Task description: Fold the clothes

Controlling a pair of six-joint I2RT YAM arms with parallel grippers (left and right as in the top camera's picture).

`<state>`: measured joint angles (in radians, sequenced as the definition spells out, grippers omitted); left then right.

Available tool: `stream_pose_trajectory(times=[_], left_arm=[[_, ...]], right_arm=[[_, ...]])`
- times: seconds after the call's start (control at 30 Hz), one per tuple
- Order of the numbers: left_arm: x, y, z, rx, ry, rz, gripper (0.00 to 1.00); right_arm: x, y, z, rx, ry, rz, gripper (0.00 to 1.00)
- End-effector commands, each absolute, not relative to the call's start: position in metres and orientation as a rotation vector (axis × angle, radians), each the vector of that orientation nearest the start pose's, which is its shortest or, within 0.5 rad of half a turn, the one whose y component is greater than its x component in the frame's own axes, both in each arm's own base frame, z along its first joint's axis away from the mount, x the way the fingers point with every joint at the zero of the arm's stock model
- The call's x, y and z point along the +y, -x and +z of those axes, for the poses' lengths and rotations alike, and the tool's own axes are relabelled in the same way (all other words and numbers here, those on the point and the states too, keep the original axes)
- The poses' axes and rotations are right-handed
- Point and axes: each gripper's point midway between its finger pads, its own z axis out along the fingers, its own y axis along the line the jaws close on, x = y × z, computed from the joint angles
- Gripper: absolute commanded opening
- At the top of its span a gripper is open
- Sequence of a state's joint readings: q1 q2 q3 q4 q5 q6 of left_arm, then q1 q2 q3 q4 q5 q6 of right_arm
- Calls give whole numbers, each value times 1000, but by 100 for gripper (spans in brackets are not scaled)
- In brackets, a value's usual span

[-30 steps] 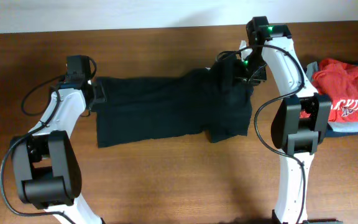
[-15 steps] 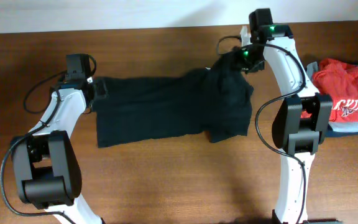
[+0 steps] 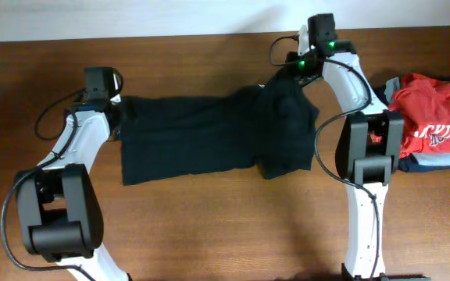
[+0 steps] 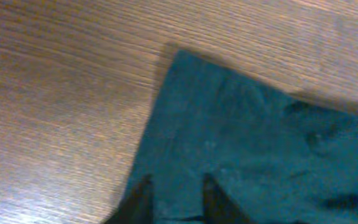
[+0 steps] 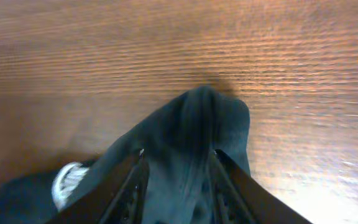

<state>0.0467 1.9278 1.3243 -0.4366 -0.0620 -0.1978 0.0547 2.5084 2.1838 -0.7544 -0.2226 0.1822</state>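
One black shirt (image 3: 209, 136) lies spread on the counter (image 3: 217, 226) between the two arms. The right claw (image 5: 176, 180) is partly open over a bunched fold at the shirt's far right corner. The left claw (image 4: 176, 200) straddles the left hem; whether it pinches the cloth I cannot tell. One red shirt (image 3: 436, 109) lies at the right edge.

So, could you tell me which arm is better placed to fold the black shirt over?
Probably right: the right claw is partly open over a raised bunch of the black T-shirt at its right end; the left claw sits over the flat left corner, grip unclear.
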Motion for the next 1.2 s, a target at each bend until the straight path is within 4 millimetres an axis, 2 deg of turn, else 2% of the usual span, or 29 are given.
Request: stream_pose_trajectory(times=[0.0, 0.2, 0.47, 0.57, 0.73, 0.8, 0.87, 0.97, 1.1, 1.17], left_arm=[[21, -471, 62, 2582, 304, 3, 14], [9, -474, 63, 2576, 269, -8, 8], [2, -473, 44, 2613, 253, -9, 6], [2, -471, 35, 2636, 255, -6, 4], [2, -472, 35, 2630, 255, -6, 3], [2, -473, 36, 2627, 254, -6, 3], [2, -473, 36, 2627, 254, -6, 3], [2, -474, 36, 2623, 254, -6, 3], [2, -477, 38, 2608, 253, -9, 3], [2, -479, 39, 2600, 252, -10, 3]], right_arm=[[69, -602, 26, 2646, -156, 390, 33], [65, -607, 25, 2629, -185, 365, 31], [64, -610, 27, 2612, -185, 352, 4], [62, -612, 28, 2606, -188, 348, 4], [50, -613, 28, 2601, -225, 327, 4], [39, -614, 28, 2597, -262, 323, 4], [17, -614, 27, 2593, -334, 318, 4], [-1, -613, 27, 2591, -383, 333, 4], [-12, -610, 26, 2593, -406, 358, 4], [-11, -610, 27, 2596, -380, 366, 4]])
